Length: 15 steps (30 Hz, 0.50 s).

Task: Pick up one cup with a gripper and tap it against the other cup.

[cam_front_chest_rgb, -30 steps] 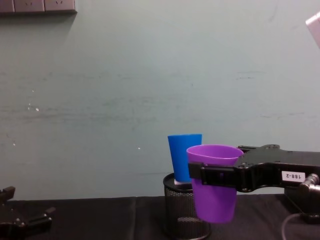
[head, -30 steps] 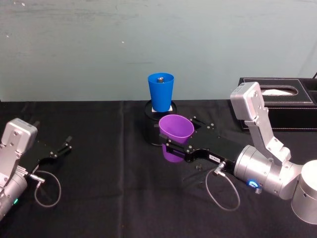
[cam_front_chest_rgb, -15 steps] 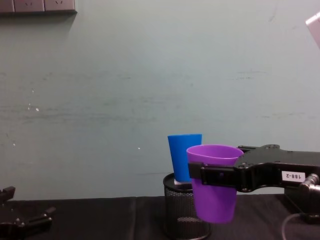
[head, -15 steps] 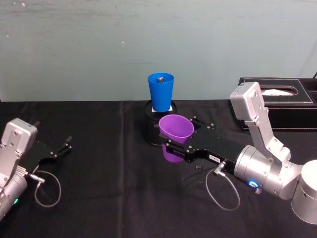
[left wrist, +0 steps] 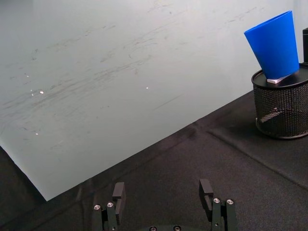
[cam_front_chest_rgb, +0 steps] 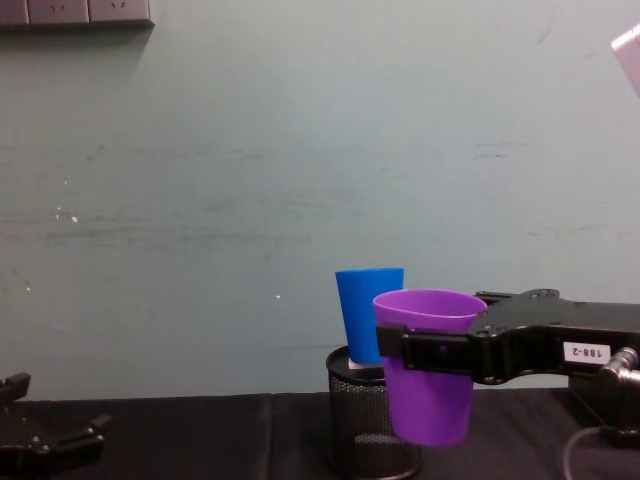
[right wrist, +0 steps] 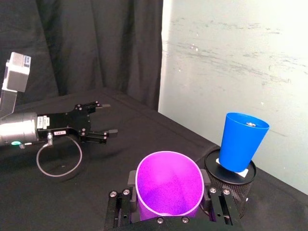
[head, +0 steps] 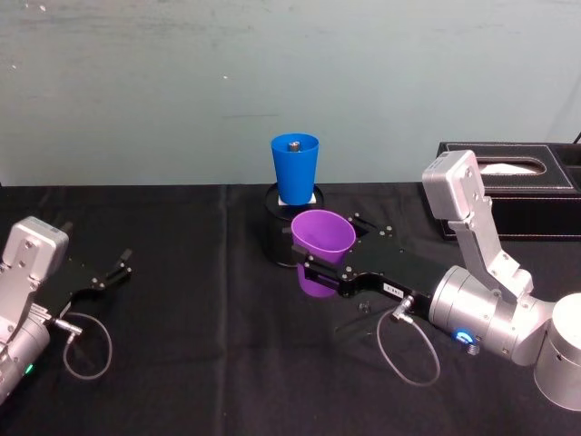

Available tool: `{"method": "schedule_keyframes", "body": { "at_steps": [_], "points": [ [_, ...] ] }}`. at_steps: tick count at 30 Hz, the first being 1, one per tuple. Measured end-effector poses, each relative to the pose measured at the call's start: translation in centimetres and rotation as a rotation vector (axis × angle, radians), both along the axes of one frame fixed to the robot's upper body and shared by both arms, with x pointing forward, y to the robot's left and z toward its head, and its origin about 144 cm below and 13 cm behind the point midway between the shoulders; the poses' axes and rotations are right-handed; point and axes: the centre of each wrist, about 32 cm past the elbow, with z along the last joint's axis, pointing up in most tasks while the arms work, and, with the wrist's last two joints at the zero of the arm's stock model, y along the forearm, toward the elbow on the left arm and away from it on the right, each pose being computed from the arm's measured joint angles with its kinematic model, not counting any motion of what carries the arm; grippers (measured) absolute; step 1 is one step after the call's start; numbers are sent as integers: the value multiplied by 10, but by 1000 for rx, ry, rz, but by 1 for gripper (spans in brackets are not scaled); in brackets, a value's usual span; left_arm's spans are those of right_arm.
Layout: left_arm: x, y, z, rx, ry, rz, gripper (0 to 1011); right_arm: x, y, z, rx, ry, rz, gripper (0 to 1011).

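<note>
I see the purple cup (head: 320, 238) upright and mouth up, lifted clear of the counter (head: 200, 345) near its middle, just on the near side of the black mesh pen holder (left wrist: 281, 108). The right gripper (head: 329, 247) reaches in from the right, and its jaws are clamped on the cup's sides a little below the rim, one flat finger on the near side and one on the far side. From the chest view the cup's base hangs about level with the middle of the holder. I cannot tell whether the cup touches the mesh. The blue cup (head: 295, 168) stands upright on a small white block on top of the holder, just beyond the purple one and slightly to its left, with its rim higher. The right wrist view shows a gap between the two cups, so they are apart. A small grey thing sits inside the blue cup. A black tissue box (head: 517, 186) lies at the far right by the wall. At the near left, well apart from the cups, the left gripper (head: 124, 262) rests low over the counter with its jaws spread and nothing between them.
</note>
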Motion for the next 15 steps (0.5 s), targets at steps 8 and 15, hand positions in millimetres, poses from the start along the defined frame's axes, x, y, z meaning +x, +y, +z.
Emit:
{"method": "schedule_keyframes", "body": {
  "at_steps": [8,15],
  "points": [
    [0,0,0,0,0,0,1000,0,0,0,0,0,0,731],
    [0,0,0,0,0,0,1000,0,0,0,0,0,0,731]
  ]
}}
